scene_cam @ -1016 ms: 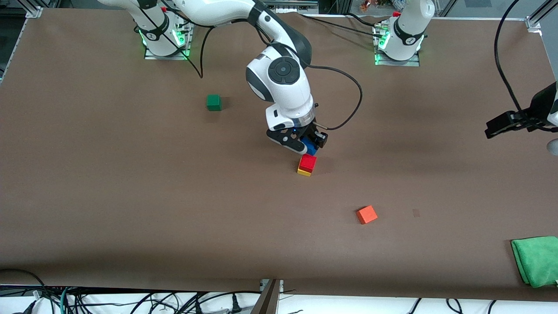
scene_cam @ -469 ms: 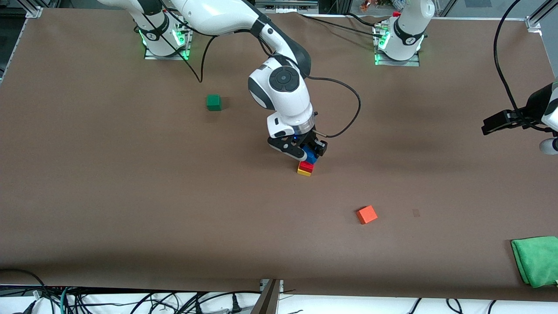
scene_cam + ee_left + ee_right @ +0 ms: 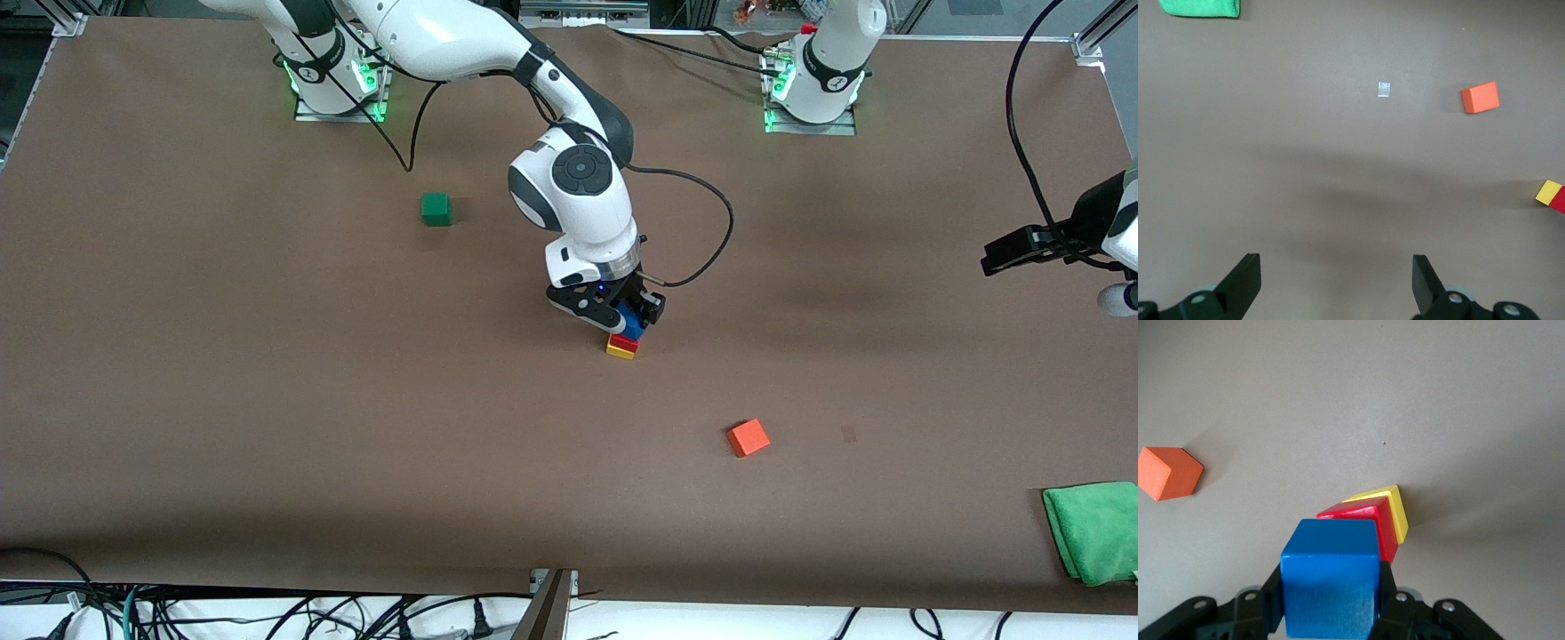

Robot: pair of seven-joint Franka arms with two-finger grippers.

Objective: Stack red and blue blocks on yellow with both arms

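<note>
A plain brown table (image 3: 267, 400) fills nearly the whole front frame, with my two bases along its top edge and a tangle of cables under its bottom edge. A green cloth (image 3: 1093, 531) sits at lower right, a green cube (image 3: 436, 209) at upper left of centre, and an orange cube (image 3: 748, 437) lower right of centre.

My right gripper (image 3: 625, 318) is near the middle of the frame, clenched on the blue block (image 3: 632, 324). The block sits directly over the red block (image 3: 624, 341), which rests on the yellow block (image 3: 620, 352). Whether blue already touches red I cannot tell. In my right wrist view the blue block (image 3: 1330, 577) fills the bottom centre between my fingers, with red (image 3: 1361, 520) and yellow (image 3: 1388, 507) stepping out above it.

My left gripper (image 3: 1022, 249) waits at the right edge of the front frame, over bare table, fingers (image 3: 1245, 283) spread wide with nothing between them.
</note>
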